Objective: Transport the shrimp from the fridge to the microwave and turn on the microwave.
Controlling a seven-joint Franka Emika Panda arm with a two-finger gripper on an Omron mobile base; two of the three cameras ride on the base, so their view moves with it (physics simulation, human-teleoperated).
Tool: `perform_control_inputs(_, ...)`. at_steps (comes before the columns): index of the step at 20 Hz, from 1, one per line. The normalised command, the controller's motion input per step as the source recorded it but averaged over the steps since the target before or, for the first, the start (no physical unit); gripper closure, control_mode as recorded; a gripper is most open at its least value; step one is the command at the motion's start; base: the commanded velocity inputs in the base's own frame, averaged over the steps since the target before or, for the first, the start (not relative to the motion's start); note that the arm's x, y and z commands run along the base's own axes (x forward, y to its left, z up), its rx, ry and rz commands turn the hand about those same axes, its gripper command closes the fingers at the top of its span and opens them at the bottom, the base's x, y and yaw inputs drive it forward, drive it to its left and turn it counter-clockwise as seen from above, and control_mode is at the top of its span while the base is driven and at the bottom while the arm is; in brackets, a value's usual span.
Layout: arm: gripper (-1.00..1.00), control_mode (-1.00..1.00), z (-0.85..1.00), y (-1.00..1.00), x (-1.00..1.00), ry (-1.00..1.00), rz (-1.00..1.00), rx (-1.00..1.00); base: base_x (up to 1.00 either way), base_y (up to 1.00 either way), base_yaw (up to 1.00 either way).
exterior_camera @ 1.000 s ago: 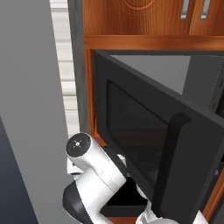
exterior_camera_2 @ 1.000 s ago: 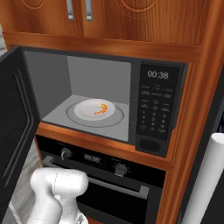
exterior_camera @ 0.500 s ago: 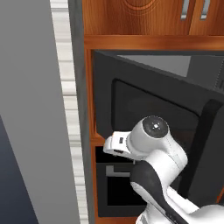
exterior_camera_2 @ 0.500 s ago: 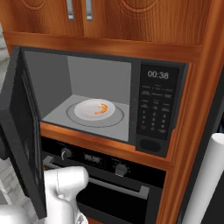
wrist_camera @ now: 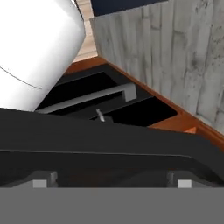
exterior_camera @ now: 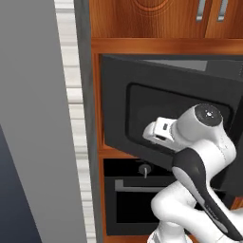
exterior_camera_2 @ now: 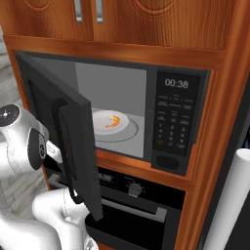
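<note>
The gripper sits against the outer face of the microwave door, which stands partly swung toward the opening; the fingers are hidden against the dark panel, so I cannot tell how wide they are. Beyond the fingers, past the door, the microwave holds the shrimp on its round white plate. Below the fingers is the black oven with its grey handle. The keypad reads 00:38.
</note>
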Motion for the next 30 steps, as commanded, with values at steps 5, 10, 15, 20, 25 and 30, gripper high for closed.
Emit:
perform_control_inputs(5, -1.0, -1.0, -0.23, -0.94, 0.32, -0.45, -0.12, -0.21, 0.0, 0.0, 0.0)
perform_control_inputs(10, -1.0, -1.0, -0.63, -0.75, 0.53, -0.55, -0.06, -0.27, 0.0, 0.0, 0.0)
perform_control_inputs(15, -1.0, -1.0, -0.84, -0.87, 0.81, -0.59, 0.0, -0.15, 0.0, 0.0, 0.0)
perform_control_inputs(20, -1.0, -1.0, -0.85, -0.97, 1.0, -0.55, 0.0, -0.01, 0.0, 0.0, 0.0)
perform_control_inputs(25, -1.0, -1.0, -0.49, -0.94, 0.6, -0.37, 0.02, 0.03, 0.0, 0.0, 0.0)
perform_control_inputs(30, -1.0, -1.0, 0.31, -0.28, -0.95, -0.02, 0.05, 0.28, 0.0, 0.0, 0.0)
